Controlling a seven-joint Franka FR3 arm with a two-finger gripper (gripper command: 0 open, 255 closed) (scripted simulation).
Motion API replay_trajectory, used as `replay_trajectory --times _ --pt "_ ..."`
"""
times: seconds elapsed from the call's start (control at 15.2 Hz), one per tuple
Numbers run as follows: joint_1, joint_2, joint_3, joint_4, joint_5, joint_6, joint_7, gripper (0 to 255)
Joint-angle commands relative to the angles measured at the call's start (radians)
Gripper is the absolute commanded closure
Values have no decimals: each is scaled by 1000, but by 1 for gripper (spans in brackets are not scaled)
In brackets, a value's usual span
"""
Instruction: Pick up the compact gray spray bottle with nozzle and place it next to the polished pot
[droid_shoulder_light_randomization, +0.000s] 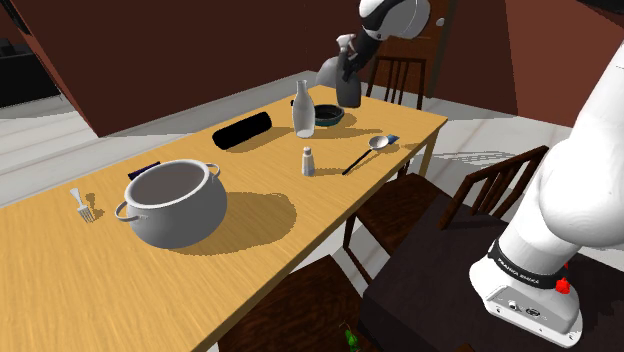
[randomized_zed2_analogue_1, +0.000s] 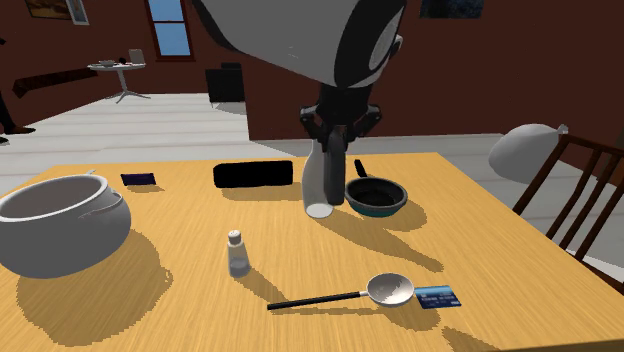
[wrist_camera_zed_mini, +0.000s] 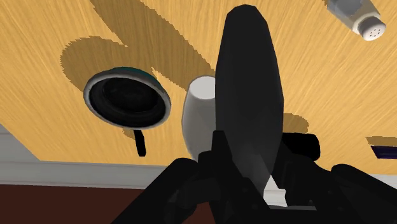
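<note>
- The black two-finger gripper (droid_shoulder_light_randomization: 346, 66) hangs over one end of the long wooden table (droid_shoulder_light_randomization: 250, 235) with its fingers clamped on the dark grey spray bottle (droid_shoulder_light_randomization: 347, 90). In the wrist view the bottle (wrist_camera_zed_mini: 248, 95) runs out from between the fingers as a long black shape.
- The bottle points down at the table top and looks lifted off it, though its base is hard to make out.
- Just beside the bottle stands a tall whitish bottle (droid_shoulder_light_randomization: 303, 110), upright on the table. In the second exterior view the held bottle partly covers it.
- Near both, at the same end of the table, lies a small dark pan with a teal outside (randomized_zed2_analogue_1: 377, 195), its short black handle pointing at the table's far long edge.
- A long black rounded block (droid_shoulder_light_randomization: 243, 131) lies beside the whitish bottle, along the table's far long edge.
- Toward the middle stands a small white shaker (droid_shoulder_light_randomization: 308, 161). A silver spoon with a black handle (droid_shoulder_light_randomization: 368, 152) lies near the long edge by the chairs, and a blue card (randomized_zed2_analogue_1: 438, 297) lies next to its bowl.
- The big polished grey pot with two handles (droid_shoulder_light_randomization: 172, 205) sits well apart from the bottle, toward the other end of the table.
- A pale fork (droid_shoulder_light_randomization: 83, 205) lies beyond the pot, and a small dark card (randomized_zed2_analogue_1: 140, 179) lies near the far long edge.
</note>
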Motion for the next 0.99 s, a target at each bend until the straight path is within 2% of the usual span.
replay_trajectory --times 0.0,0.92 --pt "0 -7 -2 20 -14 -25 13 255" --pt "-2 -39 -6 171 -81 -198 84 255"
